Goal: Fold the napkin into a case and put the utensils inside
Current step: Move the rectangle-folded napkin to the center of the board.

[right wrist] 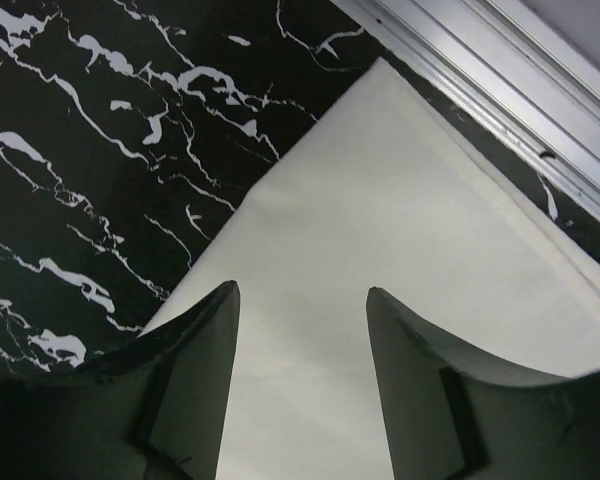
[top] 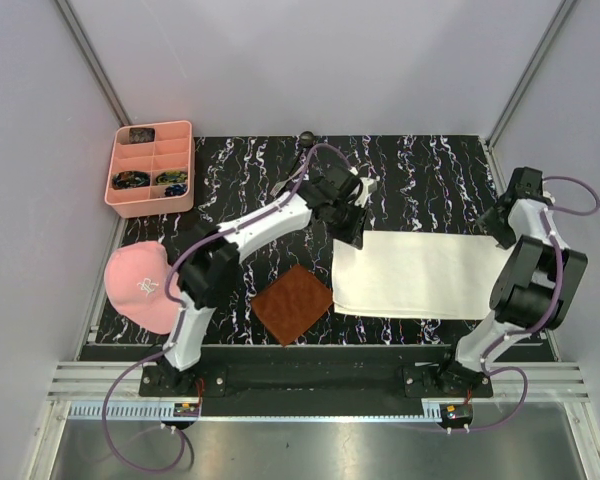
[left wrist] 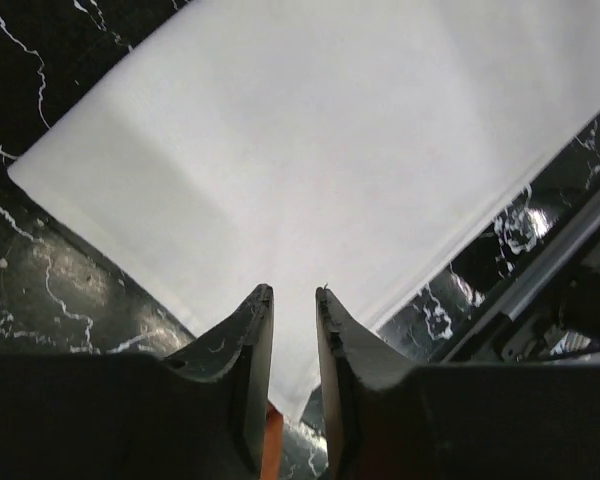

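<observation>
The cream-white napkin (top: 420, 272) lies flat as a long folded rectangle on the black marbled table. My left gripper (top: 355, 222) hovers over its far left corner. In the left wrist view the gripper (left wrist: 292, 292) has its jaws a narrow gap apart, with nothing between them and the napkin (left wrist: 330, 150) below. My right gripper (top: 502, 226) is over the far right corner. In the right wrist view it (right wrist: 302, 290) is wide open above the napkin (right wrist: 380, 250). A small dark spoon (top: 305, 142) lies at the table's far edge. I cannot make out the fork.
A brown textured mat (top: 292, 303) lies left of the napkin near the front edge. A pink compartment tray (top: 185, 130) with small items stands at the far left. A pink cap (top: 140, 283) lies at the left edge. A metal rail (right wrist: 500, 110) borders the table.
</observation>
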Available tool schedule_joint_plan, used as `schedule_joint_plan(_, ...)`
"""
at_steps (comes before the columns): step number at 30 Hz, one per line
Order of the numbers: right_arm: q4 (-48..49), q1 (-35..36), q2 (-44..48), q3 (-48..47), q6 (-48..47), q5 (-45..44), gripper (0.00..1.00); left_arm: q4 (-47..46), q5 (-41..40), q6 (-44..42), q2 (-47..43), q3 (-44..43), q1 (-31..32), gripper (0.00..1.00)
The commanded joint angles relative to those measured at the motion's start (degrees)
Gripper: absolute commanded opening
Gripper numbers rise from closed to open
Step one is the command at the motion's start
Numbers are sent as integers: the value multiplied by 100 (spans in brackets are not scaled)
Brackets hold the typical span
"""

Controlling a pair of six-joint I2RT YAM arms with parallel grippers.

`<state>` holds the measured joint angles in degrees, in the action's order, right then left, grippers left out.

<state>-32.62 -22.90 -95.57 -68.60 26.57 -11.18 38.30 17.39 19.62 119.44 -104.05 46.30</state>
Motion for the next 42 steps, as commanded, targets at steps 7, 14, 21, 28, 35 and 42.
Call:
schedule_joint_plan(7,186,74,-1261,-874,-248,661,61,-411,-51,1009,1511,-994,-587,26)
schedule_joint_plan(14,353,136,-1658,-1050,-205,801,61,-982,132,1746,1960,-1056,-1044,27)
schedule_joint_plan(21,555,364,-2211,-1410,-3,1100,61,-1492,643,2196,2461,-1537,-1756,28)
schedule_joint_plan(28,529,768,-2773,-2332,191,1847,66,-1633,802,1951,3164,-2936,-2274,31)
schedule_joint_plan(35,-428,1120,-2652,-3291,-125,1551,83,-1616,468,1115,2367,-2947,-2407,46)
schedule_joint_plan(42,-1079,1138,-1071,-1931,-485,539,100,-1379,-112,982,345,-525,-2398,49)
